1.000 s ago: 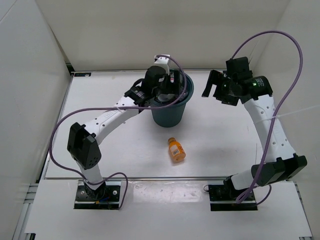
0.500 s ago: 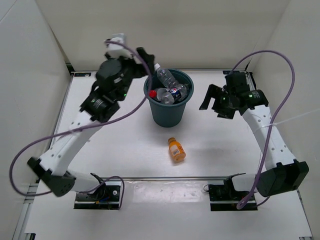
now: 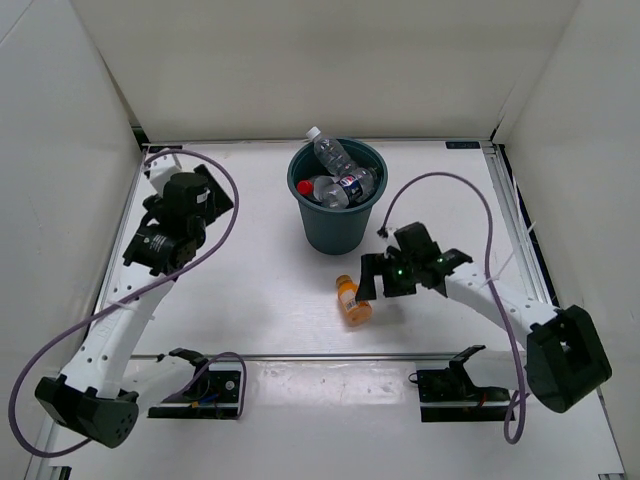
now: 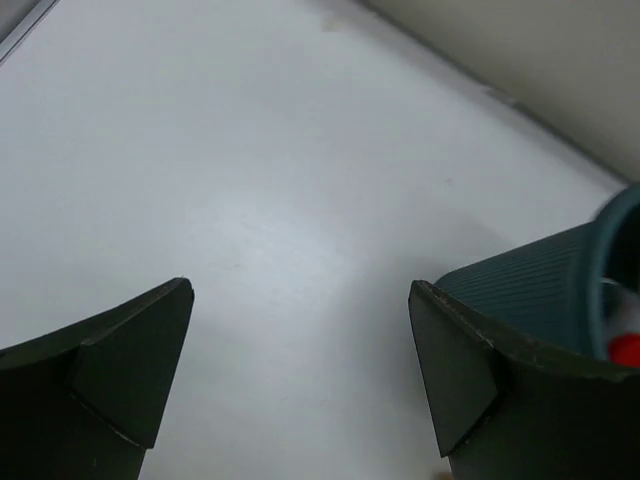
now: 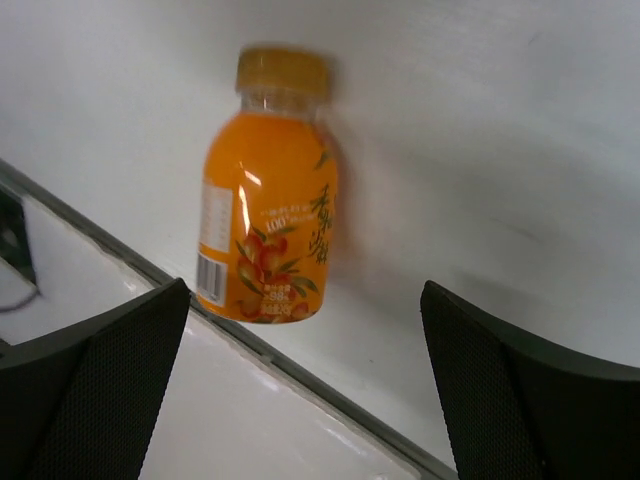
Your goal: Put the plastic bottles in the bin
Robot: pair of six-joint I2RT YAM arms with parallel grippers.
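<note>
Top view: orange bottle (image 3: 352, 300) lies just left of the right gripper (image 3: 372, 283); other bottles (image 3: 338, 184) fill the bin (image 3: 335, 232); left gripper (image 3: 207, 191) well apart. Right wrist: fingers spread, empty, bottle ahead, untouched. Left wrist: spread too, bin wall alongside.

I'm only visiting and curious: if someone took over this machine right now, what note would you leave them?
Left hand: open, empty, off to the left of the bin.
Right hand: open, empty, poised at the orange bottle, not gripping it.
Bin: upright, holding several plastic bottles; one pokes above the rim. Exact count unclear.
Done: those bottles are binned.
To do: the orange bottle lies on its side on the table, near the front edge. Probably close the right hand on it and drop it in the bin.
</note>
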